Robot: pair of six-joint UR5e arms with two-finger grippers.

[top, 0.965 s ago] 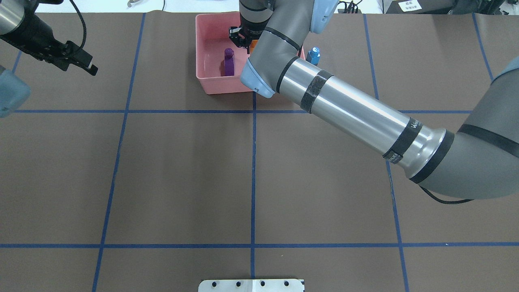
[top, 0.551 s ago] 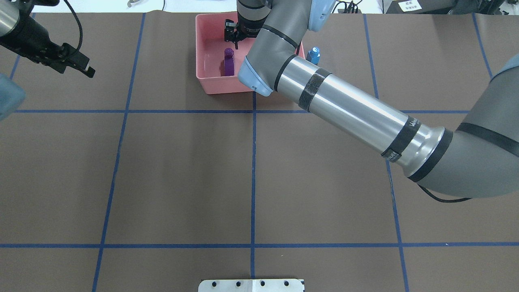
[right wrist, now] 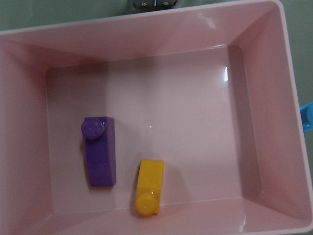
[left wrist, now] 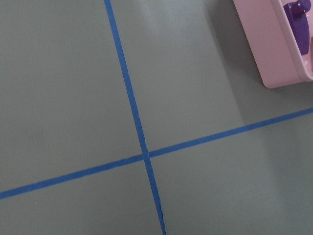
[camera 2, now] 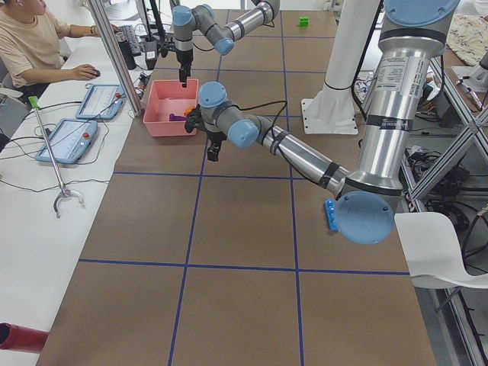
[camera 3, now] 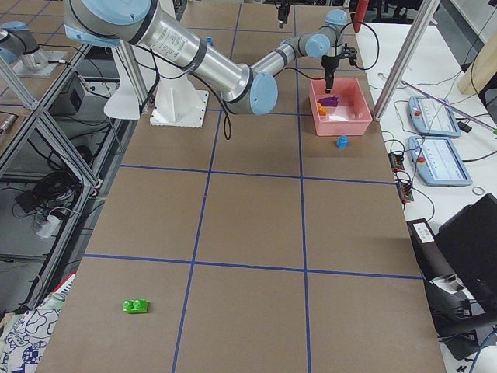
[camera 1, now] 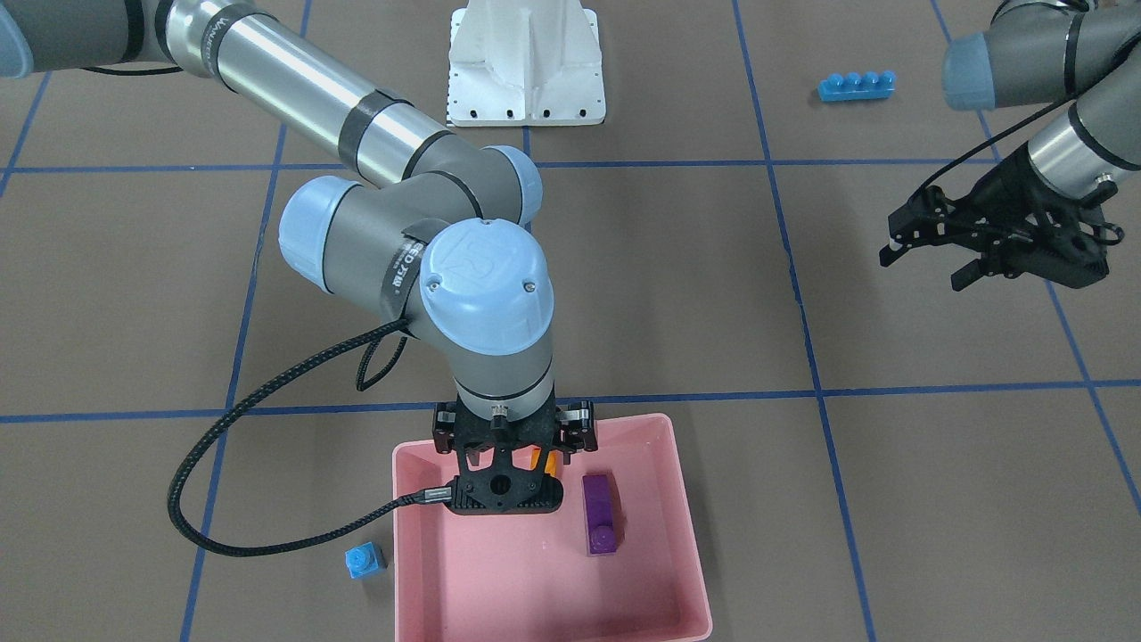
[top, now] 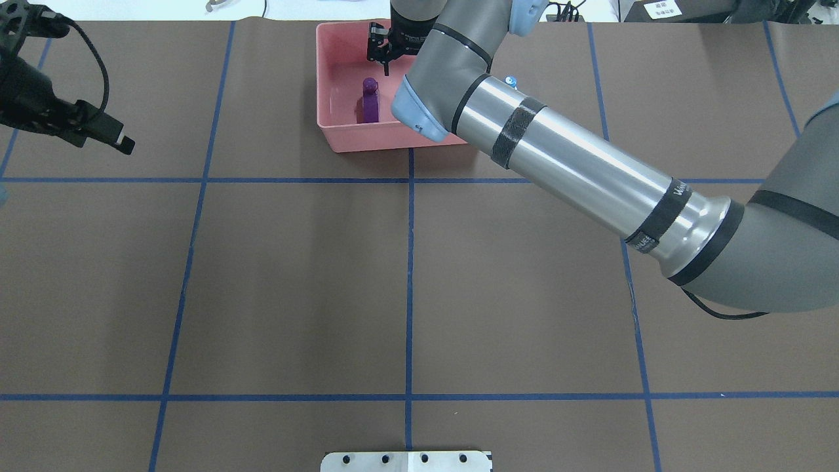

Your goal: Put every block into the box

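Seen from across the table (camera 1: 713,294), a tiny blue cube (camera 1: 365,560) sits just left of the pink box (camera 1: 553,615), where the right gripper (camera 1: 504,473) hangs, jaws apart and empty, over the orange brick (right wrist: 149,188) and purple brick (camera 1: 601,526) lying inside; far right, the left gripper (camera 1: 927,261) hovers, fingers spread, holding nothing.

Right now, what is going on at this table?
Two robot arms are putting toy blocks into a pink box. The right claw hangs open and empty above the box, where the purple block and the orange block already lie. The left claw, also open and empty, hovers well away from the box. Three blocks are not yet in: the tiny blue cube just beside the box, and the long blue block and the green block, both far off.
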